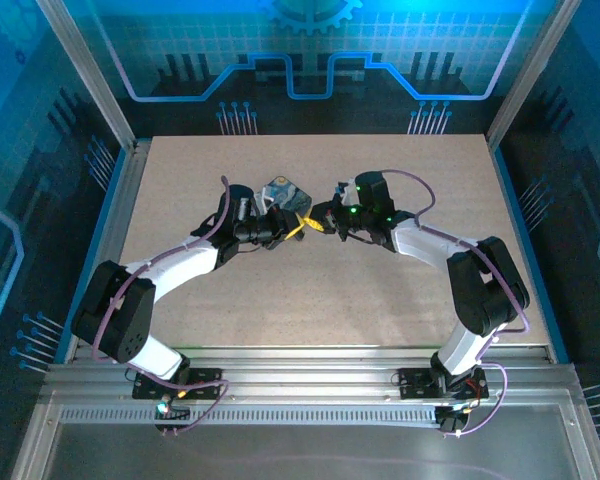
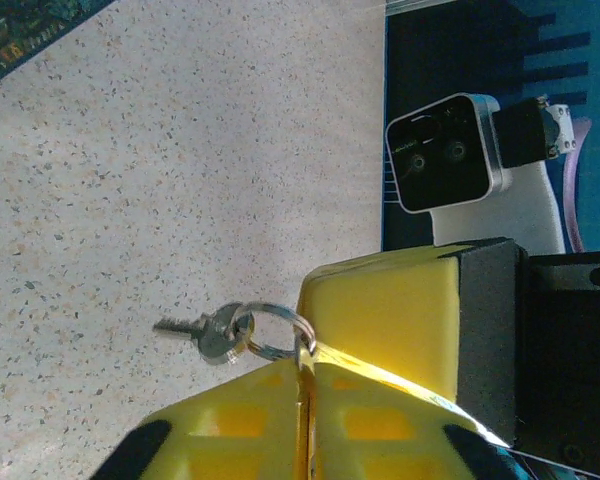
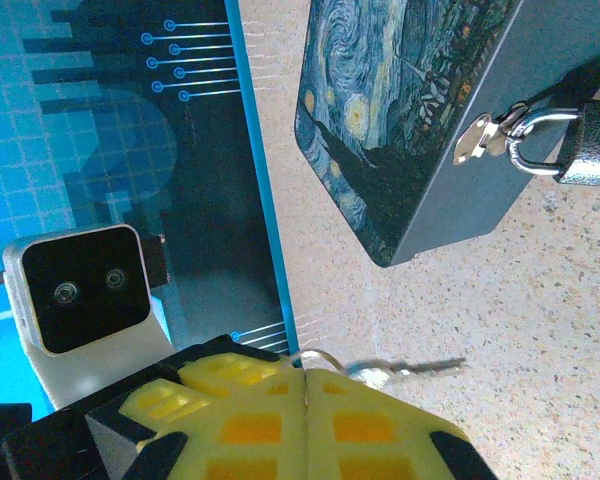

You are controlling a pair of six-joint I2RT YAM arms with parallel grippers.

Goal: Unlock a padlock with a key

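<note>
The small silver key (image 2: pixel 205 330) hangs from a metal ring (image 2: pixel 275 325) above the table. My left gripper (image 2: pixel 303 365) is shut, its yellow tips pinching that ring. My right gripper (image 3: pixel 305 375) is shut on the same ring, and the key (image 3: pixel 420 370) sticks out to the right of its tips. The two grippers meet tip to tip at the table's middle, left gripper (image 1: pixel 296 229) against right gripper (image 1: pixel 316 222). The dark grey padlock (image 3: pixel 590 150) hangs by its shackle from the hasp (image 3: pixel 475 137) of the swirl-patterned box (image 3: pixel 410 110).
The box (image 1: pixel 280 192) lies just behind the two grippers. A yellow finger of the right gripper (image 2: pixel 380 310) presses close beside my left fingers. The blue-edged enclosure wall (image 3: pixel 270 230) borders the speckled table (image 2: pixel 180 150).
</note>
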